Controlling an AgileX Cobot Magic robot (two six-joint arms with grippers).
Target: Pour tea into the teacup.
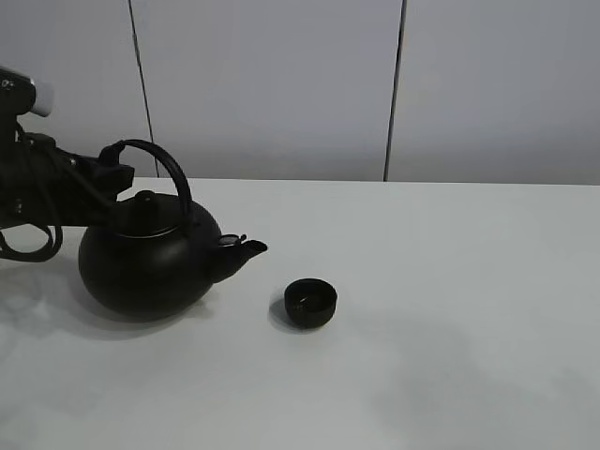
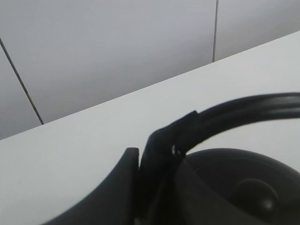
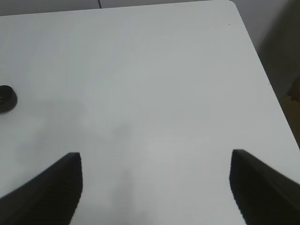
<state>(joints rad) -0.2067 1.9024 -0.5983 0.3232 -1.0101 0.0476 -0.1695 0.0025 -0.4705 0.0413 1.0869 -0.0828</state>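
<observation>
The big round black kettle (image 1: 145,267) stands upright on the white table (image 1: 450,281) at the left, its spout pointing right. My left gripper (image 1: 117,173) is shut on the kettle's arched handle (image 1: 173,178), on its left side. The left wrist view shows the gripper (image 2: 159,150) clamped on the handle (image 2: 243,110) above the lid (image 2: 253,192). The teacup (image 1: 310,303), tiny, black and handleless, sits just right of the spout. It also shows in the right wrist view (image 3: 5,99). My right gripper (image 3: 154,187) is open and empty, well away from the cup.
A grey panelled wall (image 1: 281,84) stands behind the table's far edge. The right wrist view shows the table's corner and side edge (image 3: 262,61), with dark floor beyond.
</observation>
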